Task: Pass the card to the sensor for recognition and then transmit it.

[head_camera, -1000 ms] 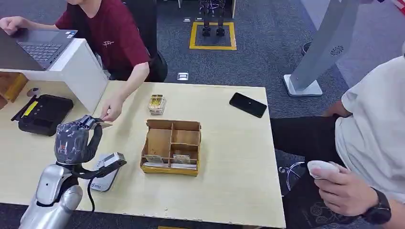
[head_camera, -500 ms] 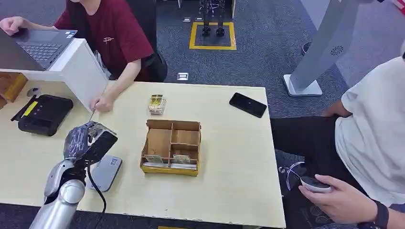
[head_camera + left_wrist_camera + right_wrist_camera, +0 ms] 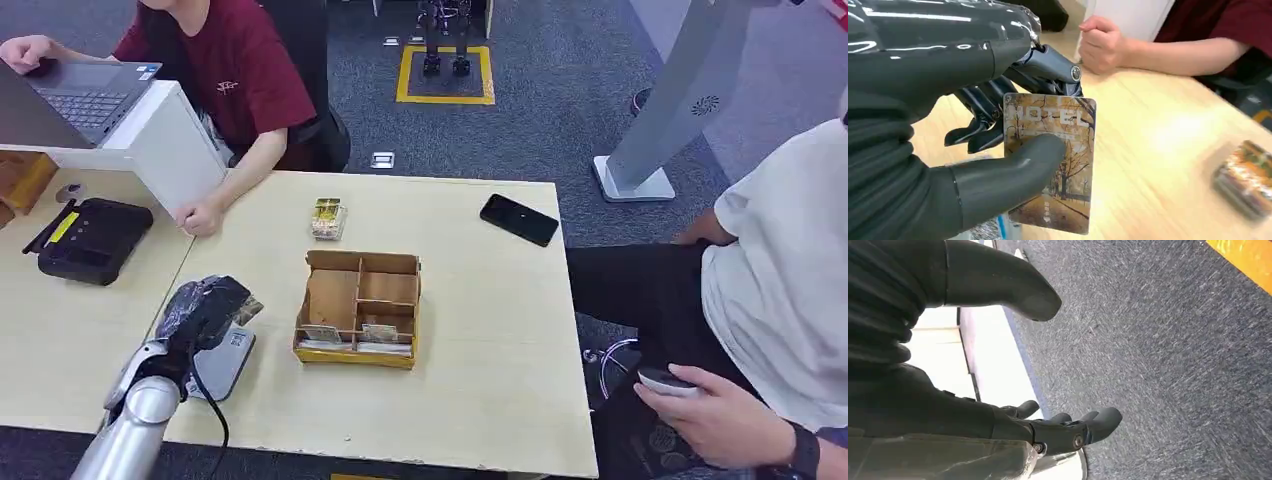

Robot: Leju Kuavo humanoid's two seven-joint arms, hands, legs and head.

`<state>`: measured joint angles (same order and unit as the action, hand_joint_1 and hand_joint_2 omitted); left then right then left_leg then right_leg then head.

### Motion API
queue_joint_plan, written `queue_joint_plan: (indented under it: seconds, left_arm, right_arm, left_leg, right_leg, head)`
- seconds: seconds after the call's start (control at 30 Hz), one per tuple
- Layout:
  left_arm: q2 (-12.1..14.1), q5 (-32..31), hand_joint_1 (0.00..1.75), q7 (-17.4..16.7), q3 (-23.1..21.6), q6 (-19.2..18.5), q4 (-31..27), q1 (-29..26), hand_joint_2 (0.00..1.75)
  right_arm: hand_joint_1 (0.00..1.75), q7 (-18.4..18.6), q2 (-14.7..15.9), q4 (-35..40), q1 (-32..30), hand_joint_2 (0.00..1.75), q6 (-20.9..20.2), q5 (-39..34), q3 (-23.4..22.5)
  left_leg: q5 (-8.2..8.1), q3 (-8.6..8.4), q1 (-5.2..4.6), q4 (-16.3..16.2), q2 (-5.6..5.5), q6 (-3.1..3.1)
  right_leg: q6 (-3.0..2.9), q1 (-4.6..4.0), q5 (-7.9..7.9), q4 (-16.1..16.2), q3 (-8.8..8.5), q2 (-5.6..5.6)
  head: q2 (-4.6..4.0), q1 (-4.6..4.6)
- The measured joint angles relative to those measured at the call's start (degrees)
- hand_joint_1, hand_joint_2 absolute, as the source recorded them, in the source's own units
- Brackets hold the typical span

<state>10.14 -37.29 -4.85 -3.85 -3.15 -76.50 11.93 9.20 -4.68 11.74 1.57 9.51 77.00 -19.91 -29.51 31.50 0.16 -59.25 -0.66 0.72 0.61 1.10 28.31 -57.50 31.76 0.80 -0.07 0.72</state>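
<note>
Head view: the left hand (image 3: 205,308) hovers over the grey sensor (image 3: 222,362) near the table's (image 3: 480,350) front-left edge. Left wrist view: thumb and fingers (image 3: 983,112) pinch the MOTEL card (image 3: 1055,160) above the tabletop. Right wrist view: the right hand (image 3: 998,365) hangs empty, fingers apart, over grey carpet (image 3: 1168,350).

Wooden tray (image 3: 361,264) with compartments, mid-table, some cards in its near sections; small wrapped pack (image 3: 327,218) just beyond it, black phone (image 3: 519,219) well to the right. Black device (image 3: 90,238) on the left table (image 3: 50,330), laptop (image 3: 80,95) on a white stand (image 3: 180,150). Person in red (image 3: 235,75) seated opposite, fist on the table; person in white (image 3: 780,280) at right, holding a mouse (image 3: 665,381).
</note>
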Motion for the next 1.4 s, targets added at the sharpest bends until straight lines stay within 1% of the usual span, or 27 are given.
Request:
queue_joint_plan:
  seconds: [0.13,0.23,0.33,0.47,0.6,0.73,0.9,1.1,1.2,1.4]
  left_arm:
    - [0.92,0.07,1.75,-0.26,-0.11,-1.78,0.72,-0.08,1.75]
    - [1.05,2.14,1.75,1.18,-0.83,-3.85,0.94,-0.93,1.75]
    - [0.88,3.5,1.75,1.71,-1.88,-4.35,0.61,-2.75,1.75]
    - [0.81,4.85,1.75,1.71,-3.23,-3.96,-1.94,-5.94,1.75]
    - [0.99,7.52,1.75,1.75,-3.48,-4.31,-4.99,-8.74,1.75]
    - [1.79,7.54,1.75,1.62,-3.65,-3.96,-7.98,-10.82,1.75]
    - [2.56,6.97,1.75,1.07,-3.65,-2.86,-9.95,-11.21,1.75]
    - [3.57,7.02,1.75,0.48,-3.5,-2.54,-11.61,-10.79,1.75]
    - [3.74,5.64,1.75,-0.74,-2.66,-1.33,-11.78,-10.04,1.75]
    - [4.31,5.77,1.75,-1.25,-0.55,-0.83,-11.61,-9.43,1.75]
  right_arm:
    - [0.0,0.15,0.0,0.0,0.02,1.75,-0.02,0.35,-0.15]
    - [0.0,0.13,0.0,0.0,0.01,1.75,-0.05,0.41,-0.33]
    - [0.0,-0.04,0.0,0.0,0.01,1.75,0.0,0.37,-0.68]
    - [0.0,-0.2,0.0,-0.02,0.0,1.75,0.02,0.24,-1.09]
    - [0.0,-0.15,0.0,-0.04,-0.06,1.75,0.0,0.15,-1.27]
    - [0.0,-0.2,0.0,-0.13,-0.07,1.75,0.0,0.31,-1.51]
    - [0.0,-0.2,0.0,-0.22,-0.07,1.75,0.0,0.57,-1.75]
    - [0.0,-0.2,0.0,-0.26,-0.08,1.75,0.0,0.76,-1.99]
    - [0.0,-0.2,0.0,-0.26,-0.07,1.75,0.0,0.98,-1.99]
    - [0.0,-0.2,0.0,-0.28,-0.06,1.75,-0.15,1.53,-1.99]
  left_leg:
    - [0.0,0.0,0.0,0.0,-0.01,0.0]
    - [-0.01,0.01,-0.01,0.0,0.0,0.0]
    - [-0.02,0.01,-0.01,0.0,0.0,0.01]
    - [-0.03,0.03,-0.01,0.0,0.0,0.0]
    - [-0.03,0.02,-0.01,0.0,0.0,0.0]
    - [-0.03,0.02,0.0,0.0,-0.01,0.0]
    - [-0.01,0.02,0.01,0.0,-0.01,0.0]
    - [-0.01,0.03,0.0,0.0,-0.01,0.01]
    - [-0.01,0.03,0.0,0.0,-0.01,0.01]
    - [-0.01,0.02,0.0,0.0,0.0,0.0]
  right_leg:
    - [0.0,0.0,0.0,0.0,0.0,0.0]
    - [0.0,0.01,0.0,0.0,0.0,0.0]
    - [0.0,0.01,0.0,0.0,0.0,0.01]
    - [0.01,0.01,0.01,0.01,0.01,0.01]
    - [0.0,0.01,0.01,0.01,0.02,0.01]
    - [0.0,0.0,0.01,0.01,0.02,-0.01]
    - [0.0,0.0,0.01,0.0,0.01,-0.02]
    - [0.0,0.0,0.01,0.0,0.01,-0.02]
    - [0.0,0.0,0.01,0.0,0.01,-0.02]
    - [0.0,0.0,0.01,0.0,0.01,-0.01]
  head:
    - [0.0,-0.02]
    - [0.0,-0.02]
    - [0.0,-0.02]
    - [0.0,-0.02]
    - [0.0,0.0]
    - [0.0,-0.02]
    - [0.0,-0.02]
    - [0.0,0.0]
    - [0.0,0.0]
    - [0.0,0.0]
